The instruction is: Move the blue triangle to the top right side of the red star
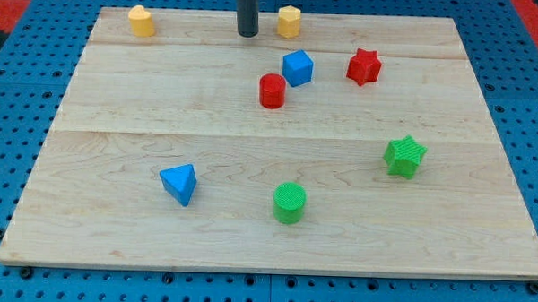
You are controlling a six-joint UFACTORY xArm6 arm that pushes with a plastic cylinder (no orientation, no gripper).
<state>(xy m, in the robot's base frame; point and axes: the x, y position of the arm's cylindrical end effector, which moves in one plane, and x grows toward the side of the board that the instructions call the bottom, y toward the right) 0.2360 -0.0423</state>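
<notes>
The blue triangle [179, 183] lies on the wooden board at the view's lower left. The red star [363, 66] sits at the upper right of the board. My tip [247, 33] is the end of a dark rod near the view's top centre, far above the blue triangle and to the left of the red star. It touches no block.
A blue cube [298, 68] and a red cylinder [272, 91] sit left of the red star. A yellow block [289, 22] is right of my tip, another yellow block [142, 21] at top left. A green star [404, 157] and green cylinder [290, 203] lie lower right. The wooden board [109, 101] sits on a blue pegboard.
</notes>
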